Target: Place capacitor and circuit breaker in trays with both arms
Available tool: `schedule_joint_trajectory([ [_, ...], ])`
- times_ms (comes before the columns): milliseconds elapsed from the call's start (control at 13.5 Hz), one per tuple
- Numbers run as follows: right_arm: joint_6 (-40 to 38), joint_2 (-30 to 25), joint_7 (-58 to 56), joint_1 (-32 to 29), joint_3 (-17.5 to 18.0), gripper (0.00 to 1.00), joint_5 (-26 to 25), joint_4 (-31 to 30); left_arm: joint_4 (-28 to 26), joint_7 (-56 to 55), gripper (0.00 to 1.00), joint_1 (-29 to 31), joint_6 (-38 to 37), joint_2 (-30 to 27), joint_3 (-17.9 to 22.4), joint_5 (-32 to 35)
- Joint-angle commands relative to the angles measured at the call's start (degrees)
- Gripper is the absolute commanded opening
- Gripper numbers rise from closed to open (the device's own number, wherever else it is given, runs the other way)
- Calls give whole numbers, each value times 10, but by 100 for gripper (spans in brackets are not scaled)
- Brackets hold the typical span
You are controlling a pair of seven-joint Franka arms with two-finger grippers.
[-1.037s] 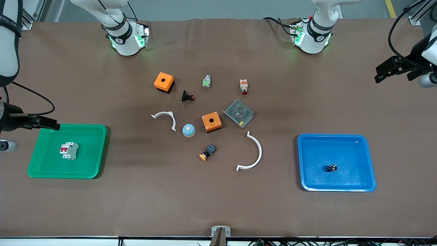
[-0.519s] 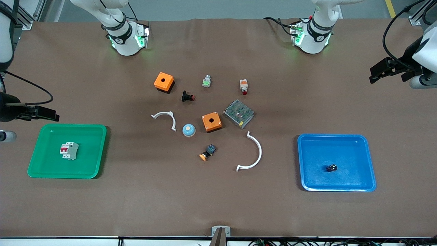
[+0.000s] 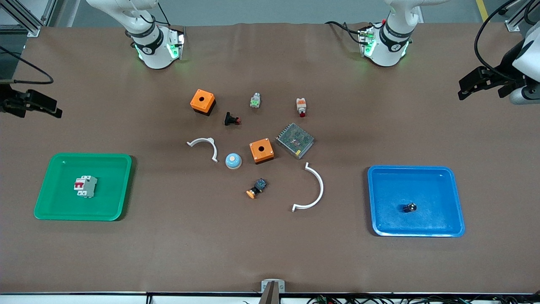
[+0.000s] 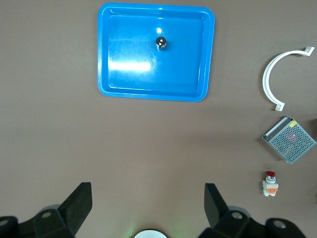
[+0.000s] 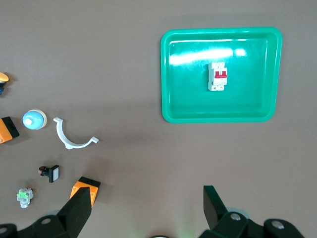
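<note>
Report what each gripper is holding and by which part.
Nothing is held. The left gripper and right gripper are both open and empty; the capacitor lies in the blue tray, the circuit breaker in the green tray.

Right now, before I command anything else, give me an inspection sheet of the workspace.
Surface: brown table mat, flat.
Job's things: white circuit breaker with red levers in green tray; tiny black capacitor in blue tray.
Clutter: two orange boxes, mesh metal unit, two white curved clips, small buttons mid-table.
Grippers: left hand open, empty, raised; right hand likewise.
Cables: black cable at left arm.
Surroundings: two more white robot arms at the back edge.
</note>
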Motion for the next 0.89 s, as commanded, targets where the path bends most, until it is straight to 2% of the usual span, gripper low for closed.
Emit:
schedule_joint_trajectory([
  [0,36,-66,-5,21,-11,100,-7,-87,-8,13,100,5,4,-7,1,-9],
  [296,37,-97,-5,24,-11,100,-8,-102,5,13,100,6,5,2,2,-8],
  [815,40,-99,-5,24,-11,100,-8,-102,4,13,100,6,5,2,2,-8],
])
